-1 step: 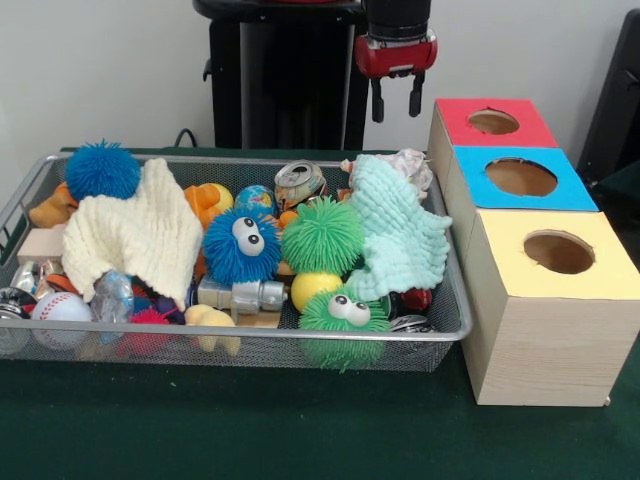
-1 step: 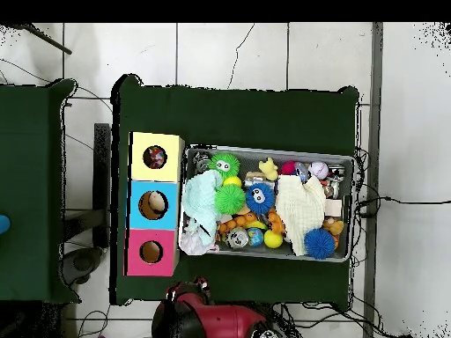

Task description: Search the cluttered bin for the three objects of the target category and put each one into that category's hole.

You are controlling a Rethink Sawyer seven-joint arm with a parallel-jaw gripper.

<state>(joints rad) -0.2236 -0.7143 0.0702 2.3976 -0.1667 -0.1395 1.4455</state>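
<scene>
A wire mesh bin [image 1: 455, 325] holds a jumble of toys. Among them are a blue spiky ball with eyes [image 1: 242, 245], a green spiky ball [image 1: 322, 236], a second green one with eyes [image 1: 343, 315], a blue fuzzy ball [image 1: 103, 170], a crushed can [image 1: 300, 182], a yellow ball [image 1: 314, 288] and a baseball [image 1: 60, 308]. A cream cloth [image 1: 135, 235] and a mint cloth [image 1: 398, 235] cover other items. My gripper [image 1: 396, 100] hangs open and empty, just behind the bin's back right corner. To its right stand boxes with a red hole [image 1: 492, 122], a blue hole [image 1: 520, 177] and a yellow hole [image 1: 558, 252].
From above, the bin [image 2: 269, 151] lies right of the yellow [image 2: 141, 157], blue [image 2: 139, 205] and red [image 2: 137, 252] boxes on the green table [image 2: 238, 114]. The red arm [image 2: 216, 317] sits at the bottom edge. Something lies inside the yellow and blue holes.
</scene>
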